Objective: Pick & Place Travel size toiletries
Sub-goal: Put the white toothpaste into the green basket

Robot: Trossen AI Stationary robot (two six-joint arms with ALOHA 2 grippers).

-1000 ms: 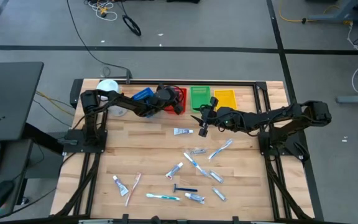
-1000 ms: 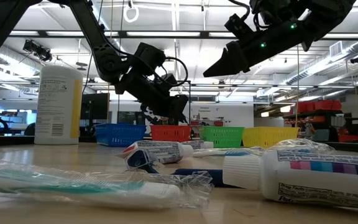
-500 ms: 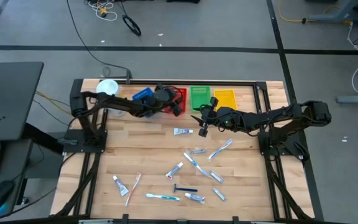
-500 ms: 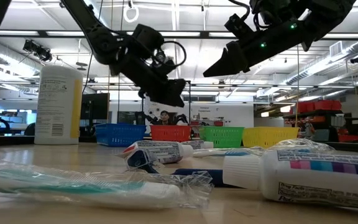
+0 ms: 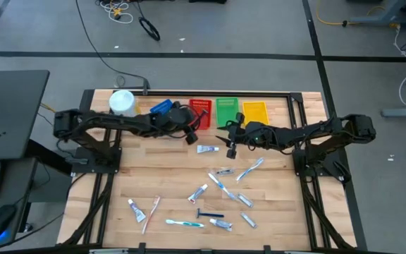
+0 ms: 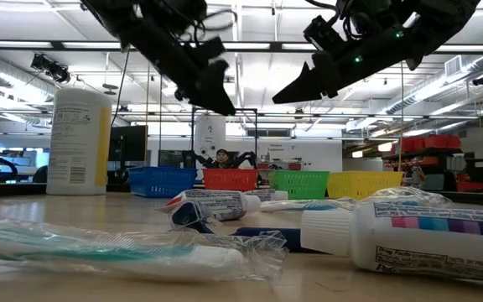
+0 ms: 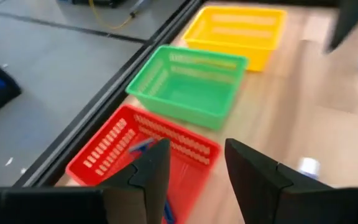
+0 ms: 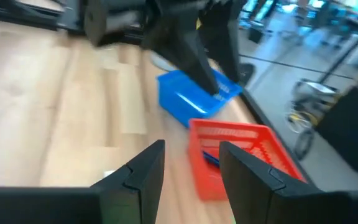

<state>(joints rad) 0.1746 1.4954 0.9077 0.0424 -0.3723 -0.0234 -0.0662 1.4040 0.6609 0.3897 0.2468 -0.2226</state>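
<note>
the table [image 5: 154, 176] fills the middle of the high view, its wooden top serving as the sorting floor. along its upper edge sits a row of bins, placed there as drop points: a white canister [image 5: 122, 102] at the upper left, then the blue basket [image 5: 161, 107], the red basket [image 5: 201, 109], the green basket [image 5: 226, 109] and the yellow basket [image 5: 255, 111]. in the left wrist view blue items already lie in the red basket, so that bin seems to be receiving sorted pieces.

the left gripper [image 5: 191, 135] hangs just below the red basket, near the upper centre of the frame; its fingers stand apart with nothing between them, which fits a drop just made or a reach about to begin. the right gripper [image 5: 230, 146] hovers a little to the right, below the green basket, its fingers likewise parted and empty, probably waiting its turn.

the toiletries [image 5: 217, 194] lie scattered over the lower centre of the table, loose and well apart from the baskets: a tube [image 5: 206, 149] between the two grippers, a razor [image 5: 208, 214] lower down, and a toothbrush [image 5: 184, 223] near the bottom edge, all not yet collected.
</note>
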